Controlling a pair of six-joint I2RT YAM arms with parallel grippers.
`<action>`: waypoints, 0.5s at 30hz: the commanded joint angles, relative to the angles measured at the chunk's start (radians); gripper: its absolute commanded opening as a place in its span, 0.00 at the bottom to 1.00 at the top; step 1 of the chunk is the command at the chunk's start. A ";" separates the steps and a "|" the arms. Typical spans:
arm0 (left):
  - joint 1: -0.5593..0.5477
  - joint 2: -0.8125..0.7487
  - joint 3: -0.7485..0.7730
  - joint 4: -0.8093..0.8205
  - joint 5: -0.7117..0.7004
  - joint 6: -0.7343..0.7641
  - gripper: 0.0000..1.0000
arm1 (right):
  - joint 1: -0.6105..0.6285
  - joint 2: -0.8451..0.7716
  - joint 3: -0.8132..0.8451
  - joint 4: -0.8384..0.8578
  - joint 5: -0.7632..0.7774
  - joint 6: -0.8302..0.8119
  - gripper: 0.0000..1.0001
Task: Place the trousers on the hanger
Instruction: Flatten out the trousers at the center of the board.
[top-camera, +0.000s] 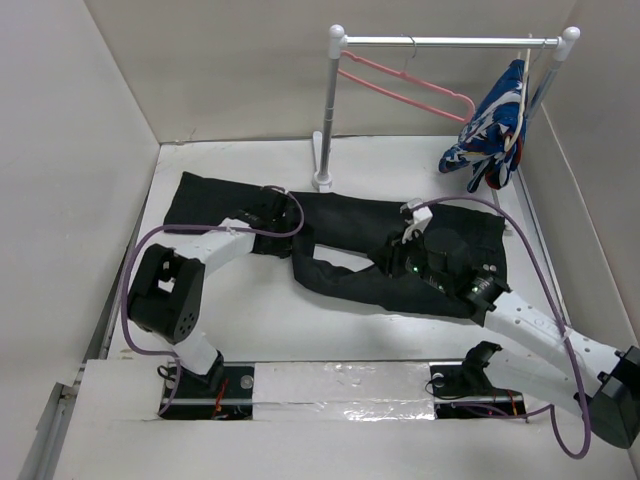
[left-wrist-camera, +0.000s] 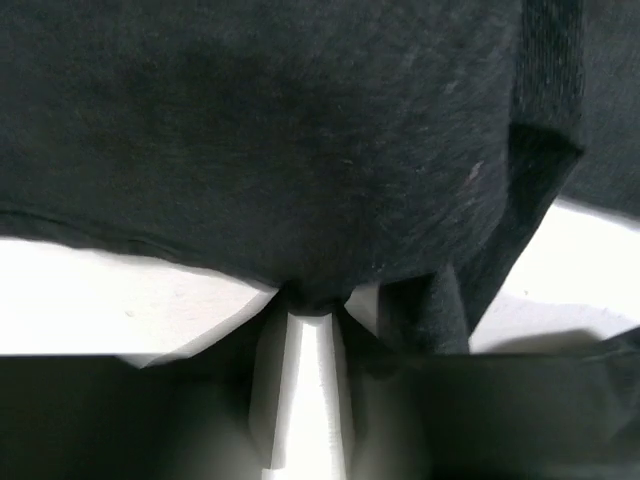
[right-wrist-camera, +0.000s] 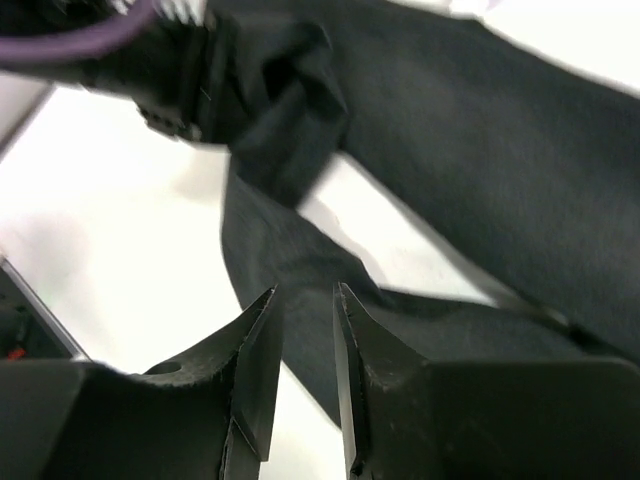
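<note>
The black trousers (top-camera: 350, 235) lie spread across the table, waist to the right and legs to the left, one leg folded back. The pink hanger (top-camera: 400, 85) hangs by its hook on the white rail at the back. My left gripper (top-camera: 277, 213) rests on the upper leg; in the left wrist view it (left-wrist-camera: 315, 300) is shut, pinching a fold of the trousers (left-wrist-camera: 300, 150). My right gripper (top-camera: 395, 262) hovers over the lower leg; in the right wrist view it (right-wrist-camera: 305, 292) is slightly open above the trousers (right-wrist-camera: 300, 260), nothing between the jaws.
A white rail stand (top-camera: 328, 110) rises at the back middle, its base beside the trousers. A blue, white and red patterned garment (top-camera: 490, 130) hangs at the rail's right end. White walls enclose the table on the left, back and right.
</note>
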 joint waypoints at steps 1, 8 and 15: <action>-0.008 -0.041 0.052 -0.001 -0.117 -0.018 0.01 | -0.005 -0.037 -0.027 0.017 0.044 0.018 0.33; -0.008 -0.312 0.115 -0.134 -0.247 0.006 0.00 | -0.056 -0.146 -0.145 -0.093 0.189 0.081 0.53; 0.030 -0.503 0.344 -0.349 -0.406 0.068 0.00 | -0.204 -0.275 -0.207 -0.199 0.239 0.097 0.68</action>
